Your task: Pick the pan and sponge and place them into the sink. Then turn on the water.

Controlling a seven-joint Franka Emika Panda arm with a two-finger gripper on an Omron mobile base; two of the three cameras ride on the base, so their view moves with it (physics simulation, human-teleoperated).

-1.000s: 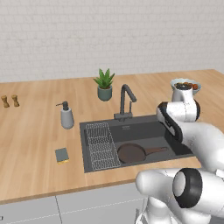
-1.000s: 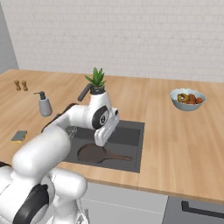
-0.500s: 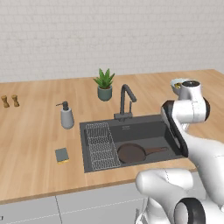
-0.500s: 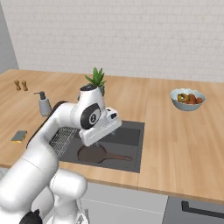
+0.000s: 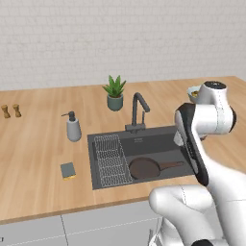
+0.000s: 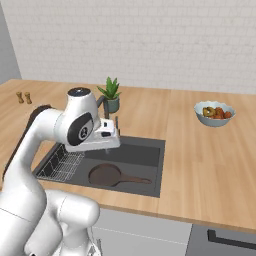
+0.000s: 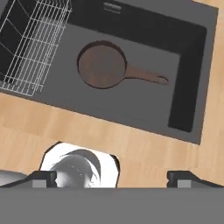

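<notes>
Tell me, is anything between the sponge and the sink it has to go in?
Nothing visible. The sponge lies on bare wooden counter just left of the sink. The wire rack fills the sink's left side; the pan already lies inside.

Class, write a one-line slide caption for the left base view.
Pan lies in the sink beside its wire rack; sponge waits on the counter.

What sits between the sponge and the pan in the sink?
In the left base view, a strip of bare wooden counter, then the sink's wire-grid rack, separate the small grey-green square sponge from the round dark brown frying pan.
</notes>
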